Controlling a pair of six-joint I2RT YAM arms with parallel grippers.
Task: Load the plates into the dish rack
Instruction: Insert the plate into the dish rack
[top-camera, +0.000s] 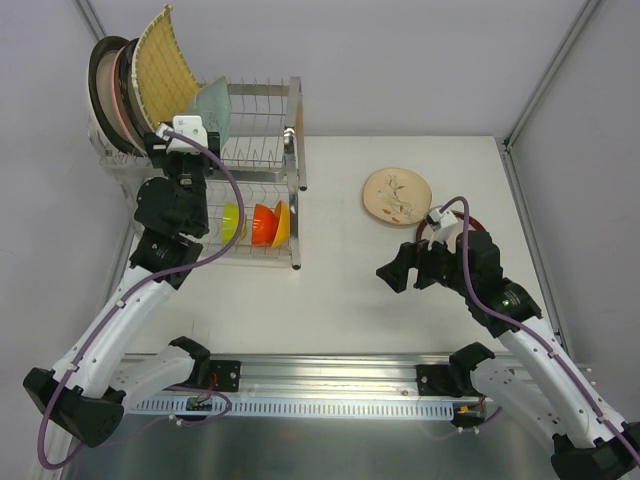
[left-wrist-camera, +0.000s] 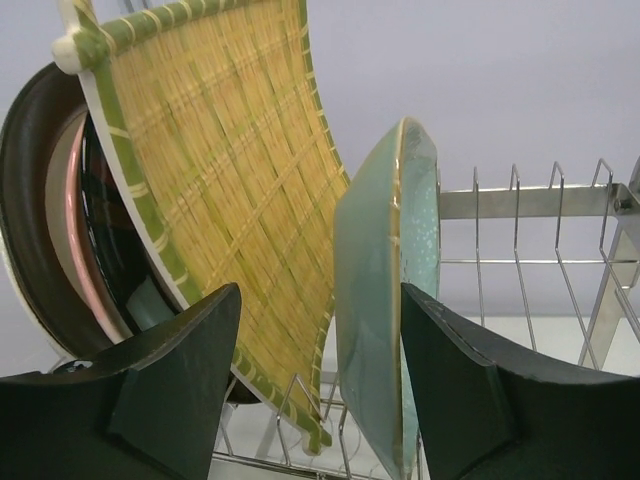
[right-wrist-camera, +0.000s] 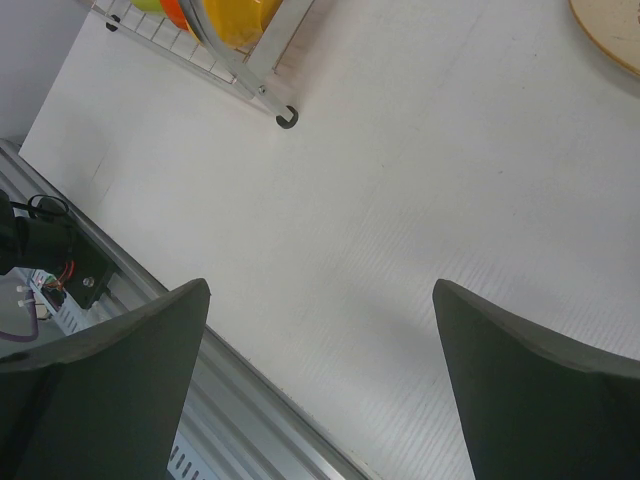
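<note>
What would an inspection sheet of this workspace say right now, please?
Surface: white table, no spills seen.
Job's things: dark-rimmed plate, yellow square and teal dish stand upright in the rack; floral plate lies flat on the table; a red rim shows under the right arm.
Clutter: green, orange and yellow bowls in the rack's lower tier.
Grippers: left gripper open, jaws either side of the teal dish; right gripper open above the table.
Cables: purple cable along each arm, no snag seen.
Surroundings: grey walls; metal rail at the near edge.
</note>
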